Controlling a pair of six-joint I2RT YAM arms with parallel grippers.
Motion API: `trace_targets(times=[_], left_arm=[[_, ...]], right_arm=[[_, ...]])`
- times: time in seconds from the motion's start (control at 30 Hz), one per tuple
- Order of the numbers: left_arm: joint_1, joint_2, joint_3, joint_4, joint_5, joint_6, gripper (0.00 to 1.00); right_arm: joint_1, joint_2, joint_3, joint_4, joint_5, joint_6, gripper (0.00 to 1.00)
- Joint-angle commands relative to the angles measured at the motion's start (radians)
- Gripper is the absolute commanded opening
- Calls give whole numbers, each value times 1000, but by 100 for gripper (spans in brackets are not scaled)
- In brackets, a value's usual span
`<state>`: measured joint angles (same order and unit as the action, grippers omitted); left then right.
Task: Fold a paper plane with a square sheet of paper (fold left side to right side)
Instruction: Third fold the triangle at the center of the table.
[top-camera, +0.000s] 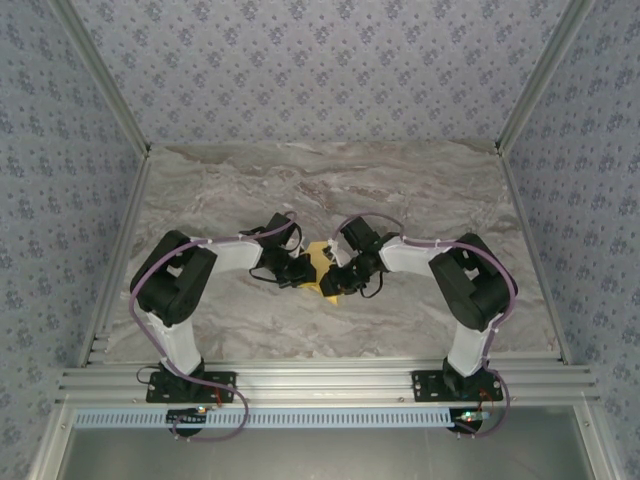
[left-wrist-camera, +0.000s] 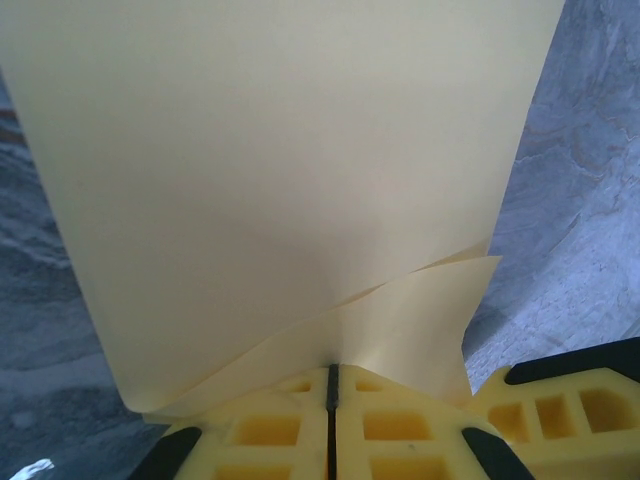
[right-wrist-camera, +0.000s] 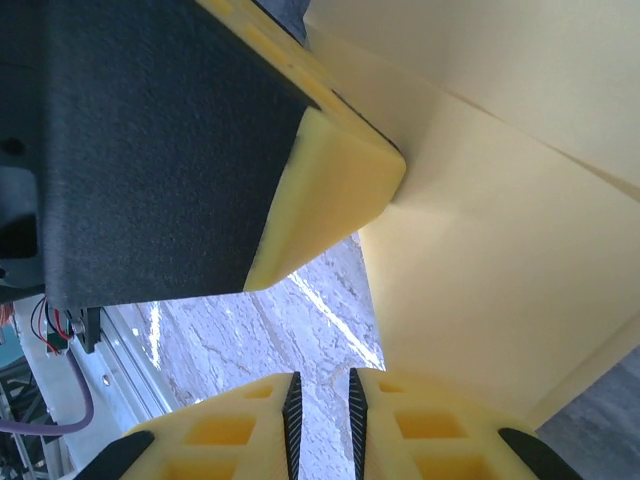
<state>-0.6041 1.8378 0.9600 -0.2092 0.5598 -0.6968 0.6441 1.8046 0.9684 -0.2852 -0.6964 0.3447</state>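
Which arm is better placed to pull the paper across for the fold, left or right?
Right, probably. The left gripper is shut on the square sheet of paper, pressing it down. The right gripper holds nothing: its jaws stand slightly apart with marble table showing between, so it is free to grasp the paper.

A: What marks the left arm (top-camera: 185, 282) and right arm (top-camera: 470, 285)?
B: Black joint housings, white links, a purple cable (top-camera: 133, 300) along each.
A: And the left end effector (left-wrist-camera: 332, 385), the right end effector (right-wrist-camera: 322, 400)?
B: Yellow waffle-pocketed fingers (left-wrist-camera: 270, 430); black ridged pads (right-wrist-camera: 292, 410).
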Motion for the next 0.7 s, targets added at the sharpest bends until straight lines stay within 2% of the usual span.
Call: trace_targets(times=[0.0,0.67], left_arm=[[-5,28,-34,-107,-98,19,7],[-4,34,-23,-126,-109,30,7]], right_arm=[[0,16,-7,-36,-5,-4,24],[3,35,-20,-205,90,-52,21]])
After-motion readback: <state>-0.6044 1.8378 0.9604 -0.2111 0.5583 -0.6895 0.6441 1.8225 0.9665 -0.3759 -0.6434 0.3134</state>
